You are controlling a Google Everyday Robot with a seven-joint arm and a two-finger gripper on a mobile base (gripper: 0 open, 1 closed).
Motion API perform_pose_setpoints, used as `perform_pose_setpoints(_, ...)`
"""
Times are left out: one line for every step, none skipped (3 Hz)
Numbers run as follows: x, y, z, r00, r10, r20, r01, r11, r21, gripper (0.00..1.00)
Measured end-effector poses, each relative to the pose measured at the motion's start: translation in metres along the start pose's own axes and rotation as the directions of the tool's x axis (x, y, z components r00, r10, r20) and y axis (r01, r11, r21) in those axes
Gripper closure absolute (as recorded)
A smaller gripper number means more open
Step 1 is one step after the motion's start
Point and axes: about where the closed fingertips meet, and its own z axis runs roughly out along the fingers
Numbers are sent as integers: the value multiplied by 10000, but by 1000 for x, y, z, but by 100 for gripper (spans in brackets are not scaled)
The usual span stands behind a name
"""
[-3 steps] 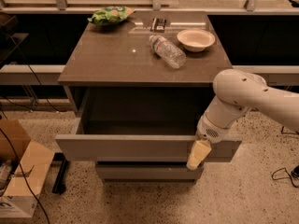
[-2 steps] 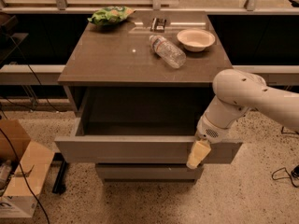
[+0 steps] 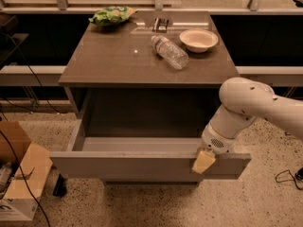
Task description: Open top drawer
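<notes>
The top drawer [image 3: 142,167] was found extended well out beneath the surface [image 3: 118,60]. The claw [image 3: 203,161] was located at its front panel's upper right edge; whether it was clamped could not be determined. Opening was judged nearly complete; release and withdrawal would be required next.

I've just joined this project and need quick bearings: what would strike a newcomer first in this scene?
The top drawer stands far out of the grey cabinet, with the gripper of the white arm at the right end of its front panel. On the cabinet's top lie a clear plastic bottle on its side, a pale bowl to its right, and a green snack bag at the back left.
</notes>
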Motion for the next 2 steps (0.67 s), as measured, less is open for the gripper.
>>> perform_pose_setpoints(17, 26, 11, 9991, 385, 182, -381, 9991, -194, 68)
perform_pose_setpoints(16, 25, 10, 9991, 385, 182, -381, 9991, -194, 44)
